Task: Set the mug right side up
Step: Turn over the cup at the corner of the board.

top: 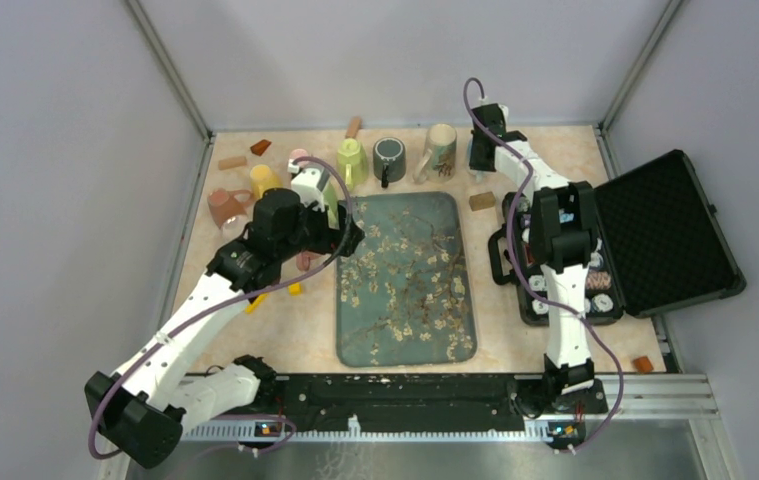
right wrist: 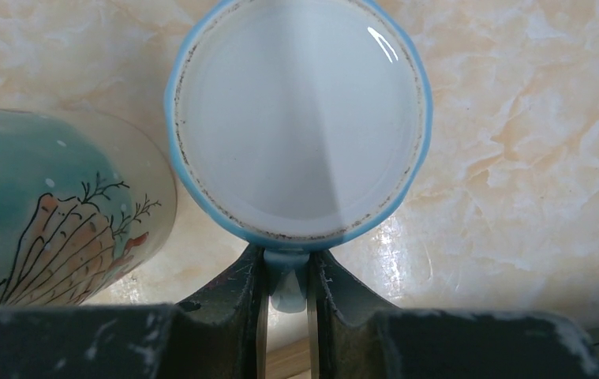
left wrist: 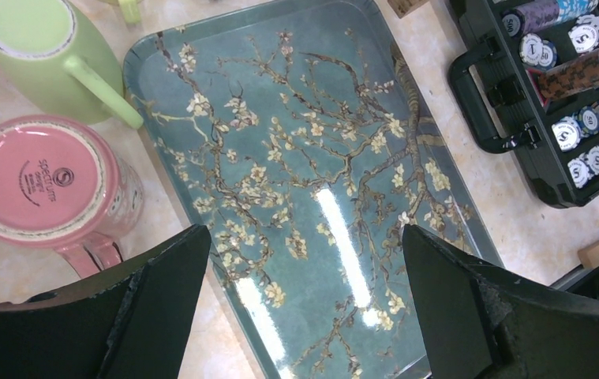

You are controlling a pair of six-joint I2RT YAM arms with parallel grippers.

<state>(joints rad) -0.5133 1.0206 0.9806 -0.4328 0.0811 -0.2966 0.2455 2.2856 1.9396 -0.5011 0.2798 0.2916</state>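
Two arms, one at work: the right gripper (right wrist: 286,272) pinches the handle (right wrist: 286,286) of the blue-rimmed mug (right wrist: 300,118), base-up seemingly near the tabletop's far edge, a hold suited to flipping it. The left gripper (left wrist: 304,237) hangs spread above the tray (left wrist: 320,158).

I see a blue-rimmed mug (right wrist: 300,118), white underneath, on cream marbled tabletop (right wrist: 533,118); a teal tray (left wrist: 320,158) with pale blossom branches; a pink mug (left wrist: 43,181) and a light-green mug (left wrist: 39,59).
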